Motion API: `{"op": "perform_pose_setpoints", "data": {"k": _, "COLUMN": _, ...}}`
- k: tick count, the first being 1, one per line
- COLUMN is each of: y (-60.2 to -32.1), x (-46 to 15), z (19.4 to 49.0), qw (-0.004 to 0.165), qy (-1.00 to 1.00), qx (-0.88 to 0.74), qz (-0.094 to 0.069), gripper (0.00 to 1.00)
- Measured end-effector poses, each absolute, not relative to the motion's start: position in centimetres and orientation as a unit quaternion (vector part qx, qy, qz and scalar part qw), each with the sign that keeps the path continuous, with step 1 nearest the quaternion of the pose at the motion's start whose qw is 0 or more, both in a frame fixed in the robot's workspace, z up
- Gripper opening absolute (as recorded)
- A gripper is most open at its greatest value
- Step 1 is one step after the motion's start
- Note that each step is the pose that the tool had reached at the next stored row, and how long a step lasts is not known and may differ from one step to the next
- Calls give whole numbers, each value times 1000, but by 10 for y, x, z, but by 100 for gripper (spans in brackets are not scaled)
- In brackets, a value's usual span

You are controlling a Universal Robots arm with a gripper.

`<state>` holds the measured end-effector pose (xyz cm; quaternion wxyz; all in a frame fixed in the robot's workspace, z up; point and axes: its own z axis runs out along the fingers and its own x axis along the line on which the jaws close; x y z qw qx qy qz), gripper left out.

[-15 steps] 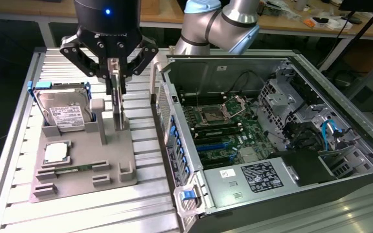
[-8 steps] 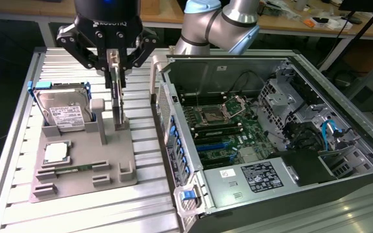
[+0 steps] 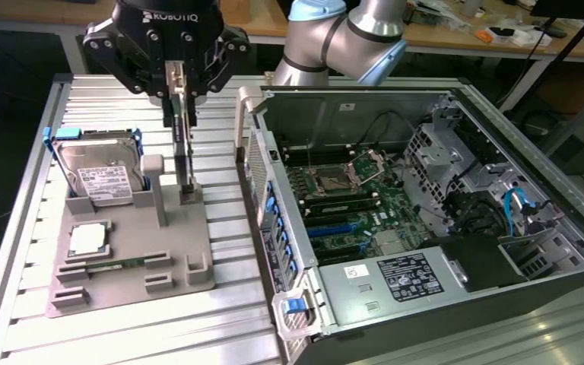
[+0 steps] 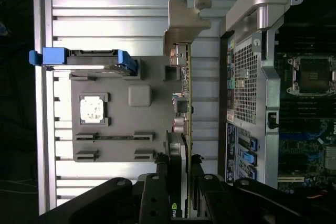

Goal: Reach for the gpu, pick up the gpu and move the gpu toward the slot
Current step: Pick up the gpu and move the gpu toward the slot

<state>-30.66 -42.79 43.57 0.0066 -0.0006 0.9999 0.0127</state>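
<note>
You see the gripper [image 4: 179, 162] clamped on the edge-on gpu [image 4: 186, 95], standing at the grey fixture's [image 4: 121, 124] edge beside the computer case [image 4: 252, 77].

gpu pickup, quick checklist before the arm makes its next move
1. end effector closed on the gpu: ok
2. gpu upright, edge-on: ok
3. gpu lifted clear of the grey stand: not ok, its lower end sits at the stand
4. hard drive apart from the end effector: ok
5. computer case side open: ok
6. blue slots inside the case empty: ok
</note>
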Motion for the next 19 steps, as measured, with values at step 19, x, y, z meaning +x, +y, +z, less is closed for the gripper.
{"op": "perform_pose_setpoints", "data": {"k": 19, "y": -435, "x": -270, "z": 437, "qw": 2, "qy": 1000, "qx": 0, "qz": 13, "gripper": 27}}
